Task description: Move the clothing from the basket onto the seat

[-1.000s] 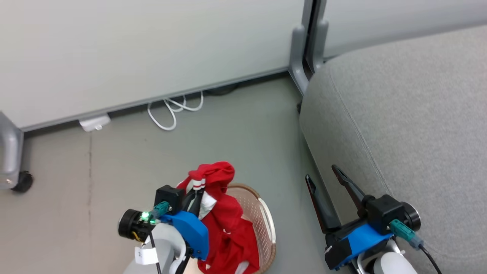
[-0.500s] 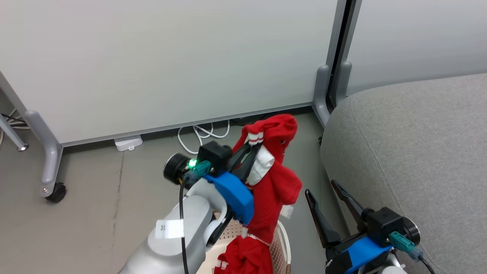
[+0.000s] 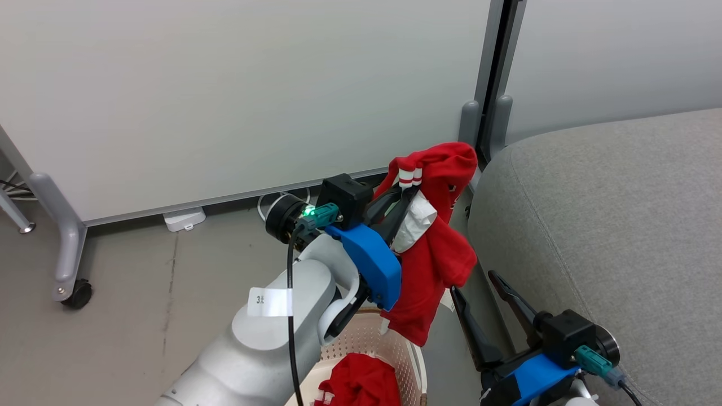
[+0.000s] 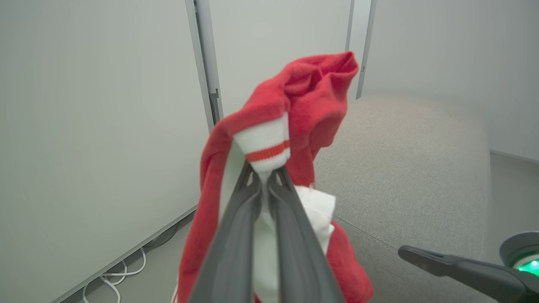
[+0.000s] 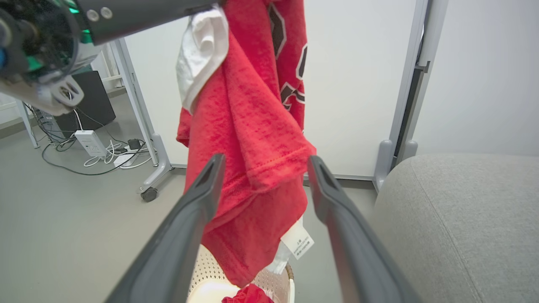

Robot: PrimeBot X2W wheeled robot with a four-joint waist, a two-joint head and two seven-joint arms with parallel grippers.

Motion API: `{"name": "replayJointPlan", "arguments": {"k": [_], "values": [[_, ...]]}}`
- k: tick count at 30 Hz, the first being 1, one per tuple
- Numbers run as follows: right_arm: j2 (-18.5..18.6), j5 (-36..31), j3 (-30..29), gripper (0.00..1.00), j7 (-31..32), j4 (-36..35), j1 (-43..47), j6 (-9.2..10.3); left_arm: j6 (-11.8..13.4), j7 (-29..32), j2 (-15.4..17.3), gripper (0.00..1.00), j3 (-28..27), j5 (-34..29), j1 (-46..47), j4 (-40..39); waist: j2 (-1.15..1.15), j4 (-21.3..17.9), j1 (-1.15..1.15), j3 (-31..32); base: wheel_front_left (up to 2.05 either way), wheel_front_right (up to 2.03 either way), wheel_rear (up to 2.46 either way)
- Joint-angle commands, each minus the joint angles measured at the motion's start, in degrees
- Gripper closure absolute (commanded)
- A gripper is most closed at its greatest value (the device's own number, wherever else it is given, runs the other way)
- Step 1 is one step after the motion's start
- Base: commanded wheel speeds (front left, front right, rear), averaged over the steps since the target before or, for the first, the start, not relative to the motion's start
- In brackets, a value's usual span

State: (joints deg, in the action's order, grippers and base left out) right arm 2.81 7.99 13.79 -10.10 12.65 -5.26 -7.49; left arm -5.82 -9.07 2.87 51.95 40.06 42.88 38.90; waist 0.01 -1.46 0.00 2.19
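left gripper (image 3: pixel 403 194) clamped on red garment (image 3: pixel 434 254) at its striped cuff, hanging limp above basket (image 3: pixel 418 369) rim. Soft, light; the thick cuff looks like the firmest hold. right gripper (image 3: pixel 474 282) splayed, empty.

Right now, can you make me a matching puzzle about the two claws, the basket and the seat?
1 left gripper
2 right gripper
3 basket
4 seat

A grey, beside the basket
B shut on the hanging red garment
C open, holding nothing
D crumpled red garment inside

Pairs: 1-B, 2-C, 3-D, 4-A
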Motion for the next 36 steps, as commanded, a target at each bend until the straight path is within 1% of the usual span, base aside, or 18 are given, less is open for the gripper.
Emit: {"name": "replayJointPlan", "arguments": {"k": [1, 10, 18, 28, 33, 36], "values": [[0.1, 0.1, 0.0, 0.0, 0.0, 0.1, 0.6, -0.01, 0.3, -0.1, 0.0, 1.0, 0.3, 0.4, 0.9, 0.1, -0.01, -0.1, 0.0, 0.0, 0.0, 0.0, 0.0], [0.1, -0.7, -0.1, 0.0, 0.3, 0.5, 0.0, -0.01, 0.9, -1.4, 0.0, 1.0, 3.4, 3.2, 1.9, 1.3, -0.01, 0.0, 0.0, -0.3, 0.0, 0.0, 0.0], [0.1, -4.2, 0.0, 0.0, 2.6, 3.0, -4.5, -0.01, 1.4, -2.6, 0.0, 1.0, 5.7, 4.8, 2.3, 2.3, -0.01, 0.2, 0.0, -0.8, 0.0, 0.0, 0.0], [0.1, -3.6, 1.7, 0.0, 3.3, 11.9, -12.2, -0.01, 1.8, -3.4, 0.0, 1.0, 8.4, 6.8, 3.4, 2.5, -0.01, 0.8, 0.0, -1.4, 0.0, 0.0, 0.0], [0.1, -1.7, 3.5, 0.0, 2.5, 16.9, -16.5, -0.01, 2.0, -3.7, 0.0, 1.0, 9.7, 7.7, 3.7, 2.6, -0.01, 1.0, 0.0, -1.6, 0.0, 0.0, 0.0], [0.1, 1.0, 5.9, 0.0, 2.0, 19.8, -19.0, -0.01, 2.1, -3.8, 0.0, 1.0, 10.5, 8.3, 4.1, 2.7, -0.01, 1.2, 0.0, -1.7, 0.0, 0.0, 0.0]]}}
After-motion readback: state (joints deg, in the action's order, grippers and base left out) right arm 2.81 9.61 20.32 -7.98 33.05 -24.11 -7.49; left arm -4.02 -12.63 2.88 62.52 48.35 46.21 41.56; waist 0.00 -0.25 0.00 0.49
